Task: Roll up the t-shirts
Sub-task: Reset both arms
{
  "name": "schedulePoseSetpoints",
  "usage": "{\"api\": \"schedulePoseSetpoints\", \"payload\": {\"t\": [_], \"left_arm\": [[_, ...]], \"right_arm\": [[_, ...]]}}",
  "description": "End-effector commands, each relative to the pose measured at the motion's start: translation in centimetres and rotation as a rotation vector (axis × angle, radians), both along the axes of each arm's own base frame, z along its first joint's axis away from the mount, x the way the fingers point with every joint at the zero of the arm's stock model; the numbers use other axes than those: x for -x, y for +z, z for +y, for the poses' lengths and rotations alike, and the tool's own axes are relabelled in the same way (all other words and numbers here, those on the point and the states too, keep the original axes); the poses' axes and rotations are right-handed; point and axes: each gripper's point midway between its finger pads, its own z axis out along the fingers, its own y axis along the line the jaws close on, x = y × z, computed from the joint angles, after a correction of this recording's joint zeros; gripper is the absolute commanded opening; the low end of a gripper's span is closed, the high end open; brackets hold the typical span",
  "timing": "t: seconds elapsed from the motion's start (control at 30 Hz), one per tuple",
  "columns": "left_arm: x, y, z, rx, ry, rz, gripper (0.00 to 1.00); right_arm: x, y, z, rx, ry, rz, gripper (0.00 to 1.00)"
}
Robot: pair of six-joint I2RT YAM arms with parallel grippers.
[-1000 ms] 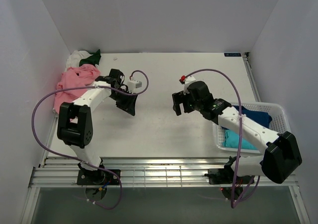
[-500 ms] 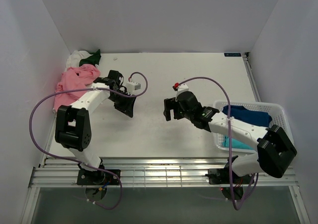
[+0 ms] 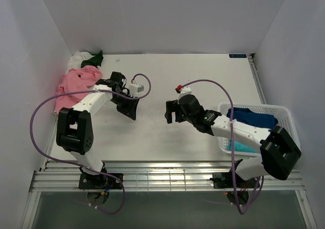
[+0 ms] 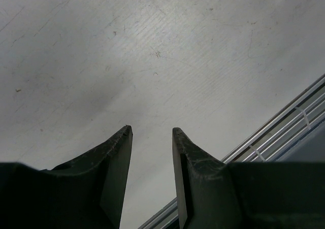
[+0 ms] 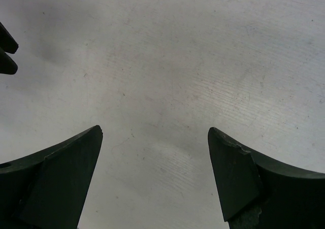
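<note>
A pink t-shirt (image 3: 76,82) lies crumpled at the table's far left, with a white t-shirt (image 3: 76,59) and a dark green t-shirt (image 3: 93,60) bunched behind it. A navy t-shirt (image 3: 255,118) and a teal t-shirt (image 3: 238,146) lie in the white mesh basket (image 3: 285,113) at the right. My left gripper (image 3: 131,108) (image 4: 151,132) is partly open and empty over bare table, right of the pink t-shirt. My right gripper (image 3: 171,113) (image 5: 155,132) is wide open and empty over the table's middle, left of the basket.
The metal rail (image 3: 167,174) runs along the table's near edge and shows in the left wrist view (image 4: 284,122). White walls enclose the left, back and right. The left gripper's fingertips (image 5: 6,51) show at the right wrist view's left edge.
My right arm has reached left from beside the basket toward the table's middle, gripper open. My left arm has barely moved.
</note>
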Motion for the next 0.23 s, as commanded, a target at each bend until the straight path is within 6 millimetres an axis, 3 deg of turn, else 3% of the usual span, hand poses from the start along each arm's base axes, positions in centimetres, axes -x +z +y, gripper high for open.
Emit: {"api": "schedulePoseSetpoints", "payload": {"t": [0.0, 0.2], "left_arm": [[-0.1, 1.0, 0.1, 0.008, -0.004, -0.032, 0.48], [-0.1, 0.9, 0.2, 0.007, -0.005, -0.03, 0.48]], "right_arm": [[-0.6, 0.6, -0.2, -0.024, -0.034, -0.039, 0.9], [0.3, -0.6, -0.2, -0.038, -0.013, -0.017, 0.9]]}}
